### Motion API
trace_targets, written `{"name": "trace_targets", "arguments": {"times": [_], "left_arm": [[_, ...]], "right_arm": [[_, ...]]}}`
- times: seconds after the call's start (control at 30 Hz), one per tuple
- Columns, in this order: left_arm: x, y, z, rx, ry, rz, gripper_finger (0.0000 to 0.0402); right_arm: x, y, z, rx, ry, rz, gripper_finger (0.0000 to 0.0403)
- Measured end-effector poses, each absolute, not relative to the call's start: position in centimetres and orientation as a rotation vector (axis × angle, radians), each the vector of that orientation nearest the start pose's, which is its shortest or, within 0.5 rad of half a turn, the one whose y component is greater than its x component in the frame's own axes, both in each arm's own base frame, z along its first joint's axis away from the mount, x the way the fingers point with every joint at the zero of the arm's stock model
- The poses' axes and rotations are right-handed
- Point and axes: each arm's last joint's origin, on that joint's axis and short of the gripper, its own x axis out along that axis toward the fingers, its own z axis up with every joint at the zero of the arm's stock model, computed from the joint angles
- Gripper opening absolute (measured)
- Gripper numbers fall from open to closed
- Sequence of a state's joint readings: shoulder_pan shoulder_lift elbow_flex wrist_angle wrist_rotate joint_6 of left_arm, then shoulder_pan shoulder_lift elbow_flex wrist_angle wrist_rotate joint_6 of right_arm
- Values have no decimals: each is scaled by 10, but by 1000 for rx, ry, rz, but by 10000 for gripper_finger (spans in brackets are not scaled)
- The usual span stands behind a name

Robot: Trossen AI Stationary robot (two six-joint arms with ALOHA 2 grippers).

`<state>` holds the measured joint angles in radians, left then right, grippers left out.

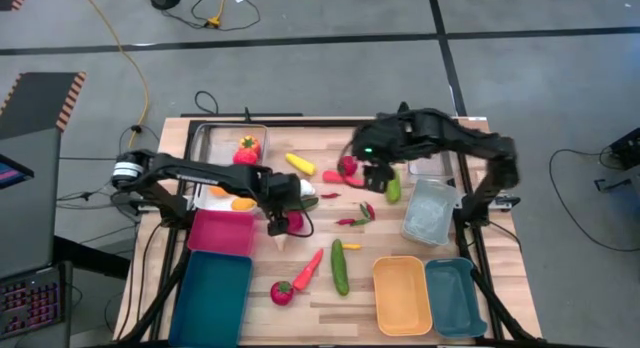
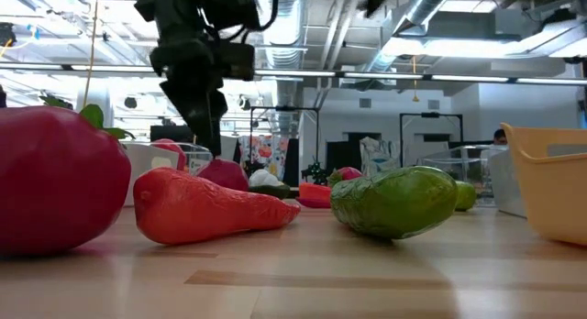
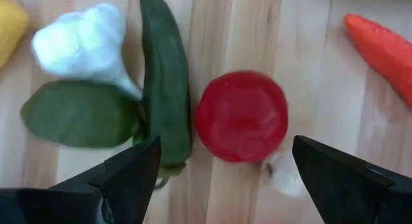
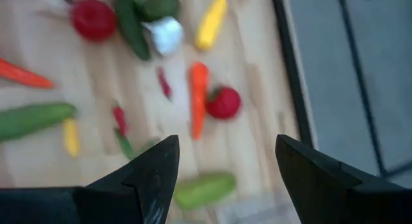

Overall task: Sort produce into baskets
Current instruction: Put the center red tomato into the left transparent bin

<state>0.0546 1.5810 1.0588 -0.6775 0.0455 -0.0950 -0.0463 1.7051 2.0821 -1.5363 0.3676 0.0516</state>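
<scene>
Toy produce lies scattered across the middle of the wooden table. My left gripper (image 1: 279, 226) (image 3: 225, 140) is open and hangs just above a red radish (image 3: 241, 116) (image 1: 294, 221), with one finger on either side of it and neither touching. Beside the radish lie a dark green cucumber (image 3: 166, 82), a white garlic (image 3: 87, 40) and a green leaf-shaped piece (image 3: 80, 113). My right gripper (image 1: 378, 178) (image 4: 226, 139) is open and empty. It is raised over the table's far right, near a red piece (image 1: 348, 166) and a green one (image 1: 394, 188).
A pink-red basket (image 1: 222, 231) and a dark teal one (image 1: 212, 298) stand at the near left, orange-yellow (image 1: 402, 295) and small teal (image 1: 455, 296) ones at the near right. A clear basket (image 1: 432, 210) stands on the right. A carrot (image 1: 308, 268), a cucumber (image 1: 340, 266) and a tomato (image 1: 283, 291) lie near the front.
</scene>
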Motion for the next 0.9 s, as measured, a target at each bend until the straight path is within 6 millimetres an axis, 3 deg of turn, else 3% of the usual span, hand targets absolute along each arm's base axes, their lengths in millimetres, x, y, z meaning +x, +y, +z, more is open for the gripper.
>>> {"name": "trace_targets", "arguments": {"times": [0.27,0.5,0.67,0.9], "left_arm": [[309,2,197,-108,1191,45,338],[318,-1,189,-74,1155,93,338],[324,-4,169,-93,1216,95,338],[328,-4,147,-91,1283,105,337]], "right_arm": [[234,-27,379,-37,931,-512,286],[195,-26,330,77,749,-530,286],[186,-23,303,146,666,-495,286],[192,-20,279,175,615,-442,286]]}}
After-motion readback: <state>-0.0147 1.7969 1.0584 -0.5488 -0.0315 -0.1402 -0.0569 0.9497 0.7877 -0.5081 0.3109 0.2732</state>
